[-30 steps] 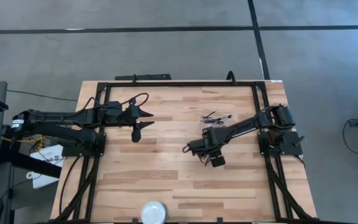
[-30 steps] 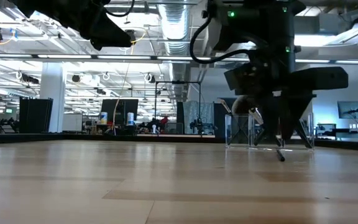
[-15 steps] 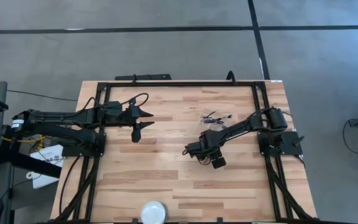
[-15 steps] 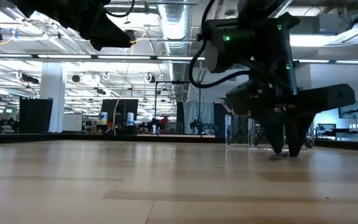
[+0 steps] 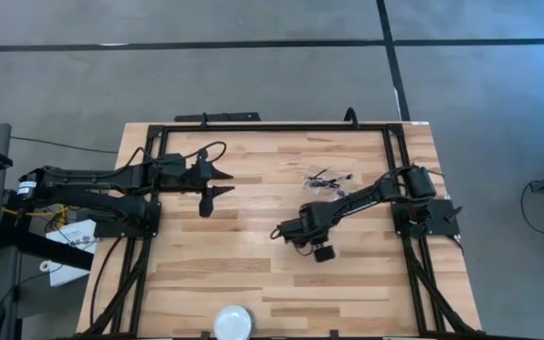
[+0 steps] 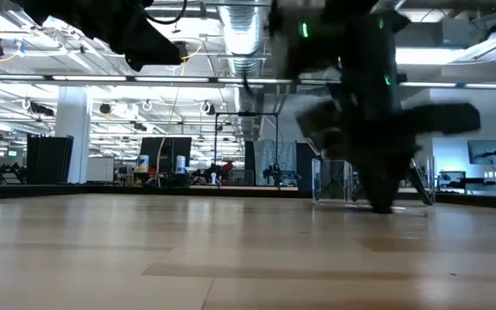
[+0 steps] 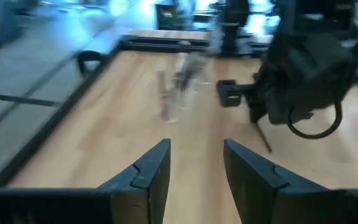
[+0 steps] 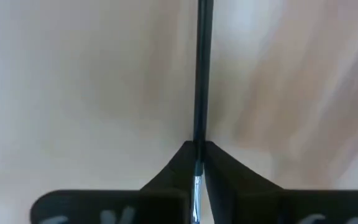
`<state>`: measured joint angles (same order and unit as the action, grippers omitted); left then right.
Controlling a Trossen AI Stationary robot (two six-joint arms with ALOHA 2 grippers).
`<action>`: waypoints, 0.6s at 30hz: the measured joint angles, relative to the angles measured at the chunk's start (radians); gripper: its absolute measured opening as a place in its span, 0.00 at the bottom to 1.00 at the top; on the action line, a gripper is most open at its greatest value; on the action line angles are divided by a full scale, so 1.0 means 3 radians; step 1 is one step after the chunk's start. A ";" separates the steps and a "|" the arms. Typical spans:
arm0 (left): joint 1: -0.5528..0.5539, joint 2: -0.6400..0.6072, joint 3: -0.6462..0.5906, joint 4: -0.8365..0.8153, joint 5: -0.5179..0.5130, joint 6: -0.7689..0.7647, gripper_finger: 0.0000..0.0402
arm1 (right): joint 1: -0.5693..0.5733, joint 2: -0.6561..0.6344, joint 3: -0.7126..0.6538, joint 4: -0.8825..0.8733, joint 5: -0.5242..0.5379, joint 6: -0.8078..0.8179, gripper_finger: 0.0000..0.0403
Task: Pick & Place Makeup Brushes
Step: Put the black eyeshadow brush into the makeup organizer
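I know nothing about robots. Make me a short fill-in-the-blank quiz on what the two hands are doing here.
1. The right hand is shut on a thin dark ____.
2. The left hand has its fingers ____ and holds nothing.
3. A round white dish sits at the table's ____ edge in the high view.

Missing words: brush; open; bottom
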<state>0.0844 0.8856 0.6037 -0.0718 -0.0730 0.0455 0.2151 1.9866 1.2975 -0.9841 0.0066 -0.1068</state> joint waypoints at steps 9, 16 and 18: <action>-0.0263 0.0450 -0.0260 0.0460 0.1106 -0.0217 0.36 | 0.0091 -0.0125 0.0062 0.0684 -0.0077 0.0212 0.02; -0.0281 0.1314 -0.0331 0.1002 0.1045 -0.0435 0.36 | 0.0013 -0.0109 0.0065 0.0950 0.0071 0.0217 0.01; -0.0238 0.1534 -0.0284 0.1106 0.1041 -0.0488 0.36 | -0.0023 -0.0110 0.0065 0.1015 0.0125 0.0216 0.01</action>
<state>0.0131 1.3459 0.5186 0.2599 0.2394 -0.1010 0.2082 1.9537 1.3170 -0.6797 0.0440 -0.0420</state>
